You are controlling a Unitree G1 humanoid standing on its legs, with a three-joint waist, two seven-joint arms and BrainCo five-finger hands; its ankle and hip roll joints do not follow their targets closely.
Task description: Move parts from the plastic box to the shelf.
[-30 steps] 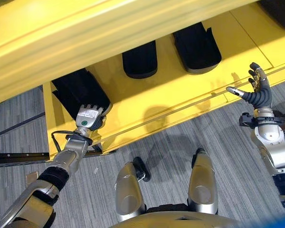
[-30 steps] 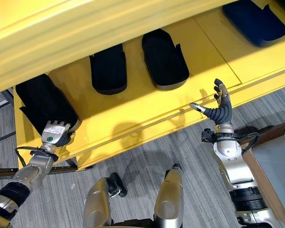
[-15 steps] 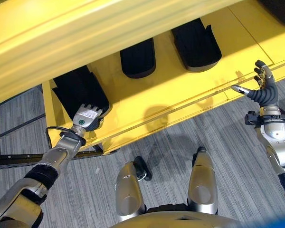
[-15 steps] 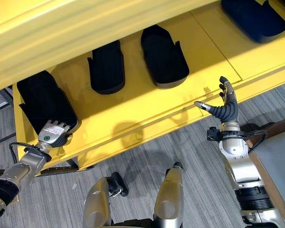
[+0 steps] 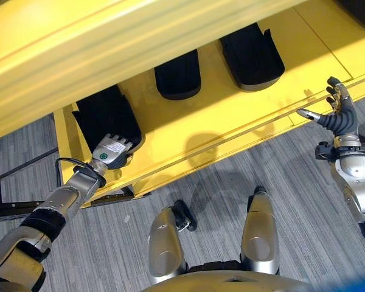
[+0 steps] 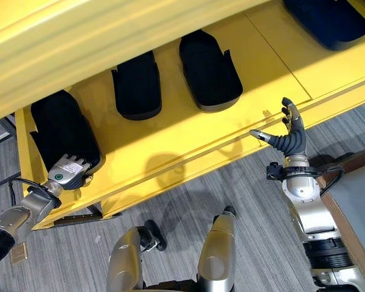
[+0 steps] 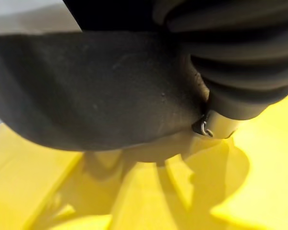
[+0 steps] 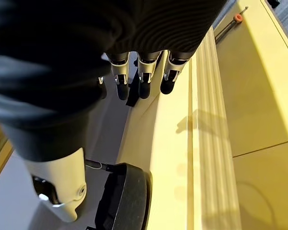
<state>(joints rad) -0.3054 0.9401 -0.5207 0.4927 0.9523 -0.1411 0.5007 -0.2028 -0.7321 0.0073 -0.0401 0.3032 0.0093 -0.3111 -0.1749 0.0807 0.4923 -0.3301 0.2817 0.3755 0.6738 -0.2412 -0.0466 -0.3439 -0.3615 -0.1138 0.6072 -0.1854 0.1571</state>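
Shelf (image 6: 188,131) holds black parts (image 6: 210,70); left hand (image 6: 70,172) at leftmost.

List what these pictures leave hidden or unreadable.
- Left hand: its fingers lie against the leftmost black moulded part, so the grip is unreadable; in the left wrist view the dark cover blocks them.
- Far-right dark part: cut off by the right eye view's edge.
- Yellow shelf: its back is hidden by the upper yellow beam.
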